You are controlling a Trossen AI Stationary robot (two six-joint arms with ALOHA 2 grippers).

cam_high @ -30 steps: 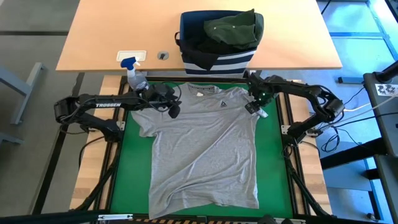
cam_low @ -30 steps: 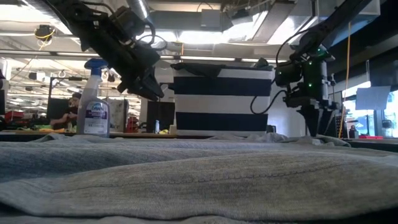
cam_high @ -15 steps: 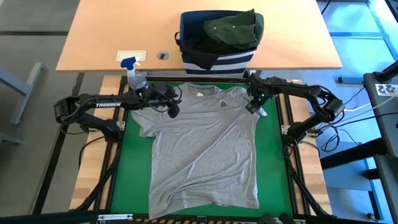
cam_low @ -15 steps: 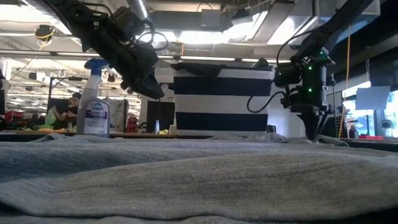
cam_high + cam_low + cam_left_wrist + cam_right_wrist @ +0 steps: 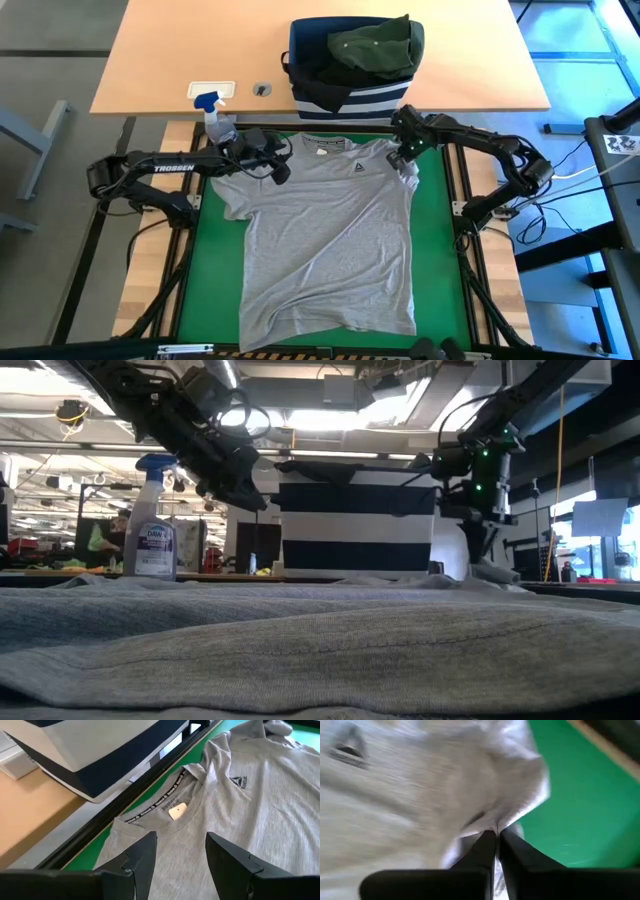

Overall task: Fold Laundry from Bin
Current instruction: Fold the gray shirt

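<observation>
A light grey T-shirt (image 5: 325, 235) lies spread flat on the green mat (image 5: 205, 290), its collar (image 5: 159, 805) toward the far edge. My right gripper (image 5: 404, 155) is shut on the shirt at its right sleeve (image 5: 413, 172). My left gripper (image 5: 277, 172) hovers open above the shirt's left shoulder, touching nothing. The navy striped bin (image 5: 350, 88) stands on the wooden table behind the mat. A dark olive garment (image 5: 378, 45) lies on top inside it, beside a black one (image 5: 312, 58). My right gripper pinches a gathered fold of the right sleeve (image 5: 517, 817) between its two shut fingers (image 5: 485, 851). The fingers come from above, pointing down. The pinched cloth is raised into a small peak (image 5: 492, 570), while the remainder of the shirt stays flat on the mat.
A clear spray bottle with a blue nozzle (image 5: 215, 115) stands at the mat's far left corner, close to my left arm. The bin's near wall is just beyond the shirt's collar. Black frame rails (image 5: 462, 230) run along the mat's sides. People show in the room behind (image 5: 100, 545).
My right gripper has shut on the shirt's right sleeve, then risen a little and moved toward the far edge and the table's left. The sleeve has bunched up and drawn inward under it; the shirt's body has stayed flat.
</observation>
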